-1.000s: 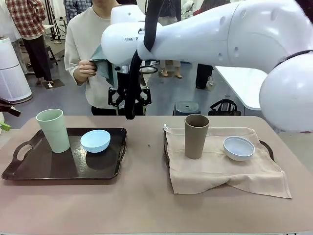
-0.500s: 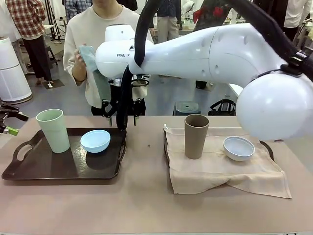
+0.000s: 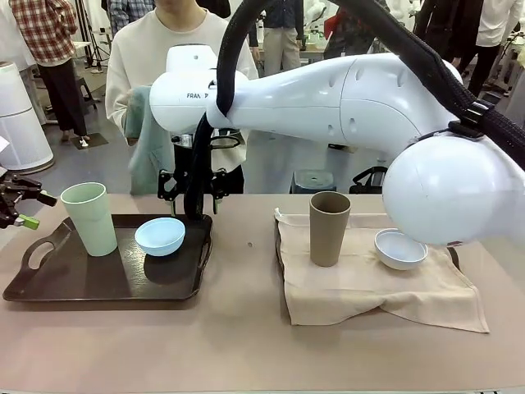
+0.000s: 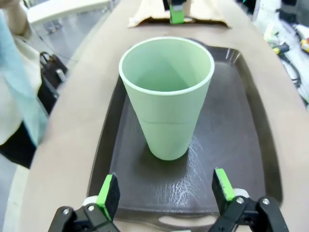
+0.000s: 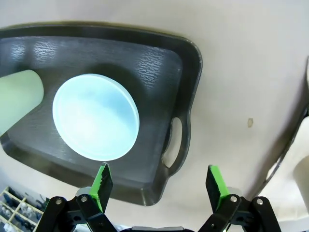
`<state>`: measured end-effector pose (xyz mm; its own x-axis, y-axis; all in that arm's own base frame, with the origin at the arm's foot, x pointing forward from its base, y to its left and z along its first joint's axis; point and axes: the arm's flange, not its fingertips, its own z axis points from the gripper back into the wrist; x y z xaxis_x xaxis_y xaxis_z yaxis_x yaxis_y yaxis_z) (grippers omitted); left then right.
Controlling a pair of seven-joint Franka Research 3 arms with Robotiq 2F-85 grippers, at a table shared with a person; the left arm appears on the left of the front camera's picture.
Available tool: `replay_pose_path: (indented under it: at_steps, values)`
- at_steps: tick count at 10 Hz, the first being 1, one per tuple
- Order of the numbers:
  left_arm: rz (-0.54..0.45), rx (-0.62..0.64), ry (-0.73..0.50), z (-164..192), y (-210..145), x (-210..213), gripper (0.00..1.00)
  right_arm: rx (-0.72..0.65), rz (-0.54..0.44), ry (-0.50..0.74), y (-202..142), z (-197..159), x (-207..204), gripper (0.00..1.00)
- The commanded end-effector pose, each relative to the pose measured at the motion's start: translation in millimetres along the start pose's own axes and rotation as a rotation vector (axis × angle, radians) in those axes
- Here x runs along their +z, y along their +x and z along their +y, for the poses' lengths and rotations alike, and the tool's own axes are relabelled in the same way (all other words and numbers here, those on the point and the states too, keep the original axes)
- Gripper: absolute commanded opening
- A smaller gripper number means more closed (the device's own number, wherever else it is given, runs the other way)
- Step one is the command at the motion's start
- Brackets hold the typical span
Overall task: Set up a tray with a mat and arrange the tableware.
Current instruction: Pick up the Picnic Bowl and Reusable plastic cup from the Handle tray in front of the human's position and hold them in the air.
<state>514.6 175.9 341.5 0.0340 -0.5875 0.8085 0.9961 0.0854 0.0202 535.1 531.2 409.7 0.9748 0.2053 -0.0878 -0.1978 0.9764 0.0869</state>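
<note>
On the dark tray [image 3: 98, 287] at the left stand a mint green tumbler [image 3: 90, 217] and a light blue bowl [image 3: 160, 235]. A second tray at the right lies under a beige mat [image 3: 369, 279] that carries a brown tumbler [image 3: 329, 227] and a pale bowl [image 3: 399, 248]. My right gripper [image 3: 193, 197] reaches across and hangs open over the left tray's far edge, just behind the blue bowl [image 5: 95, 116]. My left gripper [image 3: 34, 210] is open at the left edge, facing the mint tumbler [image 4: 166, 96] from short of the tray's handle. Nothing is between either pair of fingers.
A person stands at the far side, holding a grey-blue cloth [image 3: 148, 148] above the table's far edge behind the left tray. My right arm spans the space over the table's middle. Bare tabletop [image 3: 246, 328] lies between the trays and along the front.
My right arm has swung left and lower, towards the left tray's far edge. The person's cloth has dropped and hangs lower. My left gripper has come farther in from the left.
</note>
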Motion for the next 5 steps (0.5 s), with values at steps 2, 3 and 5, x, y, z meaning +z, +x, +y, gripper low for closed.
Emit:
replay_pose_path:
  at_steps: [2, 3, 5]
  values:
    - [0.007, 0.000, 0.009, -0.7, -0.5, 3.6, 1.00, -0.001, 0.001, -0.006, -0.3, -2.4, -0.2, 1.00]
    - [0.001, 0.001, 0.002, -0.2, -0.7, 0.9, 1.00, -0.001, 0.000, -0.001, 0.2, -0.5, -0.3, 1.00]
    - [-0.022, 0.014, -0.004, -0.1, 3.9, -15.2, 1.00, 0.024, -0.049, 0.012, 1.8, 7.1, -22.6, 1.00]
